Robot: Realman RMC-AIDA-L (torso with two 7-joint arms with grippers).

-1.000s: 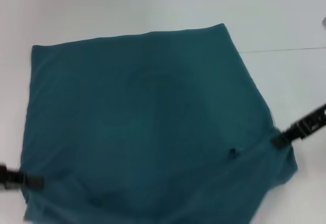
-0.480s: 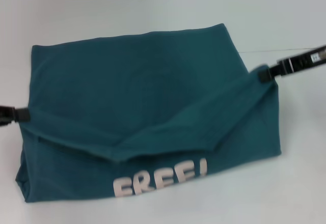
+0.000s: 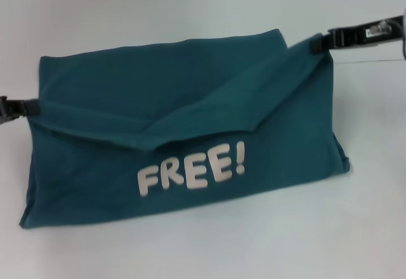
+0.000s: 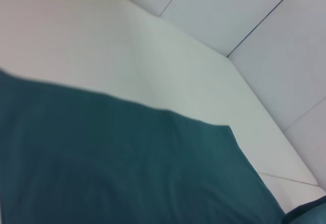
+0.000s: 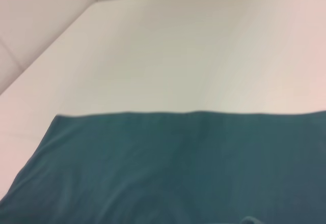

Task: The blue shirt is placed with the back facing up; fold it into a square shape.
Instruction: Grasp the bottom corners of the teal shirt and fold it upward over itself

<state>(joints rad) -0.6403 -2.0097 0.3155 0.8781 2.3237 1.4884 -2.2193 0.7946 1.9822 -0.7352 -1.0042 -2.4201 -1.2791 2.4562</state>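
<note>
Cloth from the near half of the blue shirt (image 3: 184, 133) is held lifted and carried toward the far edge, which is why the white "FREE!" lettering (image 3: 191, 169) of the front shows on the raised flap while the plain back lies beneath on the white counter (image 3: 203, 247). The flap sags in a V between its two held corners, so the fold is judged to be only partly laid. The left gripper (image 3: 25, 108) is seen at the left side of the shirt, clenched on that corner of the flap. The right gripper (image 3: 320, 44) is seen at the far right, pinched on the other corner and held higher and farther back. In both wrist views only teal cloth and counter are shown, with no fingers visible.
</note>
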